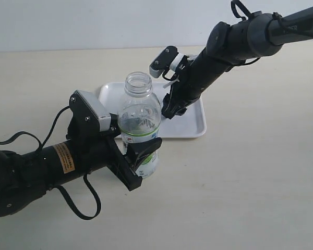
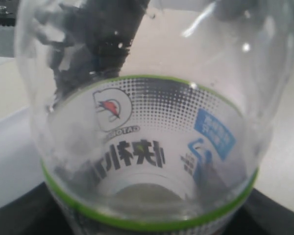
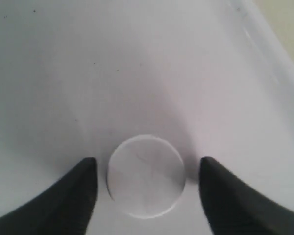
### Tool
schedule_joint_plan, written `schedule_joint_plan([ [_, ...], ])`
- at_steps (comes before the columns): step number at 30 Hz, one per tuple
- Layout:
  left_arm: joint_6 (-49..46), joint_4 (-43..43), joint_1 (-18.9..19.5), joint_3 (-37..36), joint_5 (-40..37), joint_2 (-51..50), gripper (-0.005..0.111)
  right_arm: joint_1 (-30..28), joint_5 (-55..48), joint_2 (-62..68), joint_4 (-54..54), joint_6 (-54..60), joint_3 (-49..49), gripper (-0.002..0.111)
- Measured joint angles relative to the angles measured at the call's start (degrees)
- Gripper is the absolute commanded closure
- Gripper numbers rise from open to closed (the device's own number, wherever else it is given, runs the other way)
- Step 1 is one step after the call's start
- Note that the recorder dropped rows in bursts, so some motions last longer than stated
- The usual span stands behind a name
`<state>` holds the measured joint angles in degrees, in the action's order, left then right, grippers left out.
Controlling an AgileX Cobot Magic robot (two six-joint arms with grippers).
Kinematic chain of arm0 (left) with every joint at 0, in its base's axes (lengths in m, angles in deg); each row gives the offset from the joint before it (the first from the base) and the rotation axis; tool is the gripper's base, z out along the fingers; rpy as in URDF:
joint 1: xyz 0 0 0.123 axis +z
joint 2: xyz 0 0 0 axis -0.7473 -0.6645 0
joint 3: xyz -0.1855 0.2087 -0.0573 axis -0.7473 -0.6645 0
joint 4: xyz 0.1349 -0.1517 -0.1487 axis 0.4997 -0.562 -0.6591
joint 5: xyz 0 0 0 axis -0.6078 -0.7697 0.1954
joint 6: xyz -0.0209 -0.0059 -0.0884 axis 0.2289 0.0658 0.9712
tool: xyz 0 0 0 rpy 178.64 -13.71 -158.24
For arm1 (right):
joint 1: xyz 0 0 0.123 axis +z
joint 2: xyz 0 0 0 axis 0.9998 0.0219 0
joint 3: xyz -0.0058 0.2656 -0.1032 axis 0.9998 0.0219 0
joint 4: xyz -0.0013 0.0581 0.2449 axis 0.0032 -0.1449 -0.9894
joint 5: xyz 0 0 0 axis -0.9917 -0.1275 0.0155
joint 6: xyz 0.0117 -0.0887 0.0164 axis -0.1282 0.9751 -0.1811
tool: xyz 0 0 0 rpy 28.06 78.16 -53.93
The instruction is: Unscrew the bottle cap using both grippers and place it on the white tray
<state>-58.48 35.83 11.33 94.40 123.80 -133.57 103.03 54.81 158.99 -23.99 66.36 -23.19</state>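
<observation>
The clear bottle stands upright with its neck open and no cap on it. My left gripper is shut on its labelled lower body. In the left wrist view the bottle fills the frame, with dark fingers at its sides. My right gripper reaches down onto the white tray behind the bottle. In the right wrist view the bottle cap lies flat on the tray. My right gripper is open around the cap, with a gap on each side. In the exterior view the cap is hidden.
The tray sits on a pale beige table. The tray's raised rim runs along one side of the right wrist view. A black cable loops under the left arm.
</observation>
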Motion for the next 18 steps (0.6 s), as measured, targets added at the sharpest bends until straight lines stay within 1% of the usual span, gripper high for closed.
schedule_joint_plan([
  [4, 0.0, 0.0, 0.0, 0.0, 0.0, 0.0, 0.107, 0.0, -1.6, -0.6, 0.1, 0.0, 0.0, 0.030],
  [6, 0.0, 0.0, 0.0, 0.0, 0.0, 0.0, 0.107, 0.0, -4.3, -3.5, 2.3, -1.1, 0.0, 0.035],
  [7, 0.0, 0.0, 0.0, 0.0, 0.0, 0.0, 0.107, 0.0, -4.9, -4.7, 3.3, -2.5, 0.0, 0.041],
  [8, 0.2, 0.0, 0.0, 0.0, 0.0, 0.0, 0.107, -0.3, -5.6, -7.0, 5.4, -6.2, 0.0, 0.044],
  [9, 0.3, 0.0, 0.0, 0.0, 0.0, 0.0, 0.107, -0.5, -5.8, -8.3, 6.3, -8.6, 0.0, 0.051],
  [10, 0.6, 0.0, 0.0, 0.0, 0.0, 0.0, 0.107, -1.5, -5.9, -10.9, 7.2, -13.4, 0.0, 0.053],
  [12, 0.8, 0.0, 0.0, 0.0, 0.0, 0.0, 0.106, -3.6, -7.0, -14.1, 8.0, -19.3, 0.0, 0.054],
  [13, 0.8, 0.0, 0.0, 0.0, 0.0, 0.0, 0.103, -4.3, -7.9, -15.0, 8.1, -20.6, 0.0, 0.054],
  [15, 0.8, 0.0, 0.0, 0.0, 0.0, 0.0, 0.088, -6.4, -10.1, -17.5, 8.6, -22.3, 0.4, 0.054],
  [16, 0.8, 0.1, 0.0, 0.0, 0.0, 0.0, 0.077, -6.8, -10.1, -18.2, 8.6, -22.6, 0.9, 0.054],
  [18, 0.8, 0.2, 0.0, 0.0, 0.0, 0.0, 0.063, -6.8, -10.1, -19.1, 8.7, -22.8, 1.8, 0.054],
])
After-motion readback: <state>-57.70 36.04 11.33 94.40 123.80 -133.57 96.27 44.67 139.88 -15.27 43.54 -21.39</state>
